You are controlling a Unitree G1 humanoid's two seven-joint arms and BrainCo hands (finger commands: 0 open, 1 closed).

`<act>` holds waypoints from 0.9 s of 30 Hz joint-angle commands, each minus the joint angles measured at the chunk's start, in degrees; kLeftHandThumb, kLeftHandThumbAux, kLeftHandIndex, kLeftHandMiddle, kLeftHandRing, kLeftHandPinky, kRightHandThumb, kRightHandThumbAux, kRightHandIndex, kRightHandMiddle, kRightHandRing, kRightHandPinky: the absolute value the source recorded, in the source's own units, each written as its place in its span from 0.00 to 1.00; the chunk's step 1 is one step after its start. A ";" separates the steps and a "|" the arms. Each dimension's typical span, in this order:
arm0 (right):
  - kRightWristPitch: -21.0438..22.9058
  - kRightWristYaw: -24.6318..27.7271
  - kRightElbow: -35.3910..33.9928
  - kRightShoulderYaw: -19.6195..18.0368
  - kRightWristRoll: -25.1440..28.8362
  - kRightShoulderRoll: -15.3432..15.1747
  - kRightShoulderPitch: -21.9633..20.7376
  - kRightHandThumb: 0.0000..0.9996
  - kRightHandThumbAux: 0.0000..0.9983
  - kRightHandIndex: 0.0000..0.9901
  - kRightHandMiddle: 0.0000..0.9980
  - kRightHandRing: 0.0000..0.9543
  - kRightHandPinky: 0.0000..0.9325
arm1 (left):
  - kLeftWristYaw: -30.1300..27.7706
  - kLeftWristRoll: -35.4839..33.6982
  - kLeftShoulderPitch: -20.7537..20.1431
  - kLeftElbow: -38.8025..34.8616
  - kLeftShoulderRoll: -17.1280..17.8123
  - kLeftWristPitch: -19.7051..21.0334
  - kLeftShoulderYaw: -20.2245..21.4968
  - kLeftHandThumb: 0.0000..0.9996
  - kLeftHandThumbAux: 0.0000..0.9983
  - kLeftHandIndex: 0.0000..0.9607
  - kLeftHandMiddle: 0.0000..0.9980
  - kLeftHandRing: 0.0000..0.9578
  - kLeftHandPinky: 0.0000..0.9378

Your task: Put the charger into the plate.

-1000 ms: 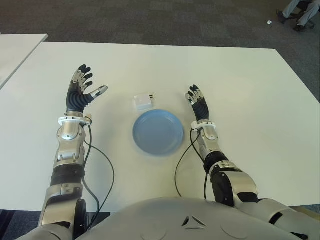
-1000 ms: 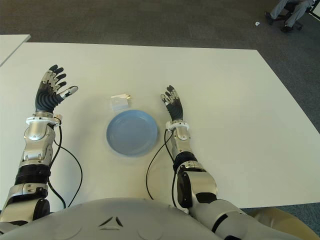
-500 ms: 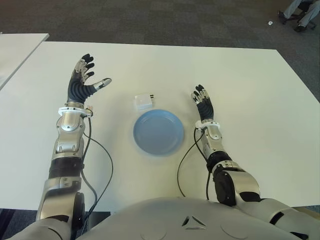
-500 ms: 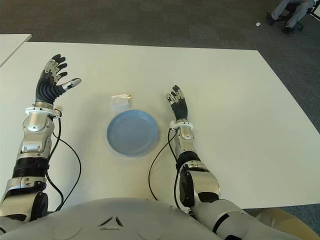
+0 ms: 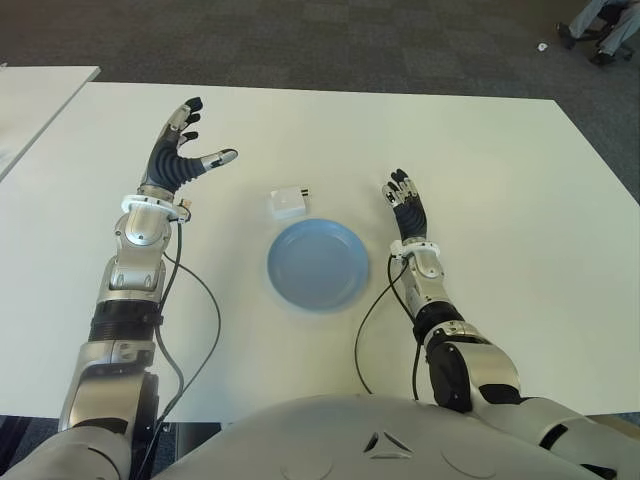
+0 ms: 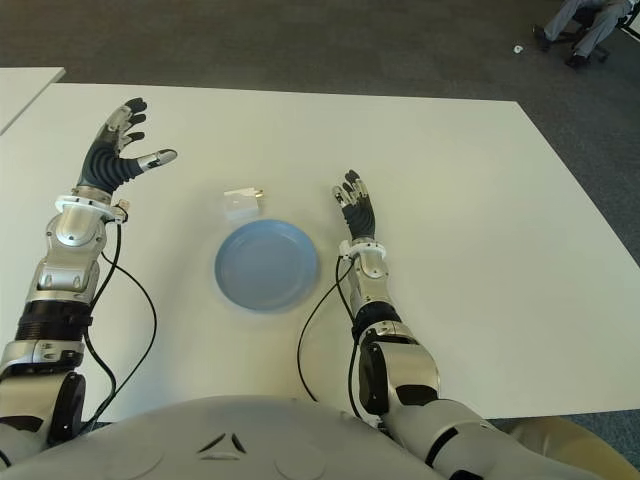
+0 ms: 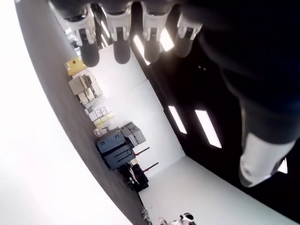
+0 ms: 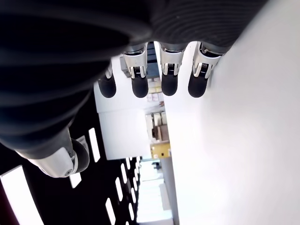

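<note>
The white charger [image 5: 287, 203] lies mid-desk, just beyond the far rim of the blue plate [image 5: 317, 264], untouched. The left hand [image 5: 180, 160], fingers spread and empty, hovers well toward the desk's left edge; the right hand [image 5: 404, 205], fingers straight and empty, shows right of the plate. A careless reach could shove the small charger away or pinch it poorly. The white desk [image 5: 480, 180] stands on dark carpet [image 5: 300, 40].

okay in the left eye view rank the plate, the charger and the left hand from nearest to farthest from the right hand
1. Blue plate: just to the left of the right hand, its rim closest.
2. White charger: farther left, beyond the plate's far edge.
3. Left hand: raised and open at the far left of the table.
</note>
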 commanded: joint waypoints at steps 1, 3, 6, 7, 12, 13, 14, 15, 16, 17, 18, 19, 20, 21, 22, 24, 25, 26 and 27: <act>2.03 -0.07 0.05 0.26 0.02 -0.12 1.48 0.00 0.57 0.02 0.08 0.05 0.05 | 3.57 9.85 -2.58 4.14 1.86 -2.36 -5.81 0.23 0.60 0.06 0.09 0.10 0.15; 2.13 -0.02 -0.29 0.30 0.01 -0.20 1.62 0.00 0.57 0.02 0.08 0.05 0.05 | 4.95 12.06 -3.15 5.35 2.23 -3.25 -6.99 0.20 0.60 0.06 0.09 0.10 0.15; 2.26 0.17 -0.78 0.34 0.05 -0.32 1.82 0.00 0.58 0.02 0.08 0.05 0.05 | 7.54 15.42 -4.42 9.14 2.51 -5.58 -9.32 0.18 0.60 0.06 0.09 0.10 0.13; 2.32 0.22 -0.93 0.35 0.07 -0.35 1.89 0.00 0.58 0.02 0.08 0.05 0.05 | 8.07 16.03 -4.69 9.89 2.59 -6.09 -9.75 0.17 0.60 0.06 0.09 0.10 0.13; 2.67 0.41 -1.58 0.37 0.14 -0.39 2.13 0.00 0.58 0.02 0.07 0.05 0.05 | 9.99 19.24 -5.70 12.55 3.34 -7.62 -12.20 0.13 0.61 0.05 0.08 0.08 0.11; 2.70 0.44 -1.68 0.40 0.13 -0.36 2.15 0.00 0.58 0.02 0.07 0.05 0.05 | 10.67 20.29 -5.97 13.32 3.51 -7.99 -13.01 0.13 0.61 0.05 0.07 0.08 0.10; 2.73 0.46 -1.76 0.43 0.12 -0.33 2.18 0.00 0.58 0.02 0.07 0.05 0.05 | 11.19 21.04 -6.19 13.92 3.63 -8.29 -13.62 0.12 0.62 0.04 0.07 0.08 0.10; 2.74 0.51 -1.83 0.45 0.12 -0.34 2.19 0.00 0.58 0.02 0.07 0.05 0.05 | 12.31 22.43 -6.65 15.47 3.42 -8.67 -14.80 0.11 0.63 0.04 0.07 0.08 0.10; 2.75 0.54 -1.88 0.46 0.11 -0.34 2.21 0.00 0.58 0.02 0.07 0.05 0.05 | 13.16 23.39 -6.99 16.65 3.25 -8.98 -15.63 0.11 0.63 0.04 0.07 0.08 0.10; 2.75 0.57 -1.92 0.49 0.09 -0.33 2.22 0.00 0.58 0.02 0.07 0.05 0.05 | 14.40 24.57 -7.54 18.51 2.89 -9.21 -16.76 0.11 0.64 0.04 0.07 0.08 0.10; 2.74 0.59 -1.95 0.52 0.06 -0.33 2.23 0.00 0.59 0.02 0.07 0.05 0.05 | 15.34 25.37 -7.97 19.90 2.66 -9.43 -17.53 0.11 0.65 0.04 0.07 0.08 0.10; 2.74 0.60 -1.97 0.58 0.00 -0.29 2.22 0.00 0.59 0.02 0.07 0.05 0.05 | 16.79 26.68 -8.81 22.49 2.19 -9.55 -18.84 0.11 0.65 0.04 0.07 0.08 0.10; 2.74 0.66 -2.04 0.60 -0.01 -0.31 2.24 0.00 0.59 0.02 0.07 0.05 0.05 | 17.92 27.60 -9.45 24.37 1.84 -9.65 -19.84 0.12 0.65 0.03 0.07 0.08 0.11; 2.75 0.71 -2.09 0.64 -0.03 -0.31 2.25 0.00 0.59 0.02 0.07 0.05 0.05 | 19.30 28.74 -10.27 26.81 1.39 -9.72 -21.04 0.12 0.65 0.03 0.07 0.08 0.11; 2.75 0.74 -2.14 0.68 -0.04 -0.31 2.26 0.00 0.59 0.02 0.07 0.05 0.05 | 20.40 29.47 -10.93 28.66 1.11 -9.86 -21.94 0.13 0.66 0.03 0.08 0.08 0.11; 2.74 0.79 -2.19 0.81 -0.10 -0.25 2.22 0.00 0.59 0.02 0.07 0.05 0.05 | 23.31 31.81 -12.79 34.00 0.17 -9.80 -24.61 0.13 0.66 0.03 0.08 0.08 0.11; 2.74 0.80 -2.21 0.85 -0.11 -0.23 2.22 0.00 0.59 0.02 0.07 0.05 0.05 | 24.28 32.36 -13.42 35.64 -0.07 -9.91 -25.40 0.14 0.66 0.03 0.08 0.08 0.11; 2.73 0.79 -2.24 0.90 -0.13 -0.20 2.20 0.00 0.59 0.02 0.07 0.05 0.05 | 25.30 33.13 -14.16 37.58 -0.39 -9.90 -26.42 0.14 0.66 0.03 0.08 0.08 0.11; 2.72 0.79 -2.44 1.00 -0.17 -0.17 2.24 0.00 0.59 0.02 0.07 0.05 0.05 | 25.81 33.83 -14.76 38.77 -0.44 -9.94 -27.37 0.14 0.66 0.03 0.08 0.08 0.11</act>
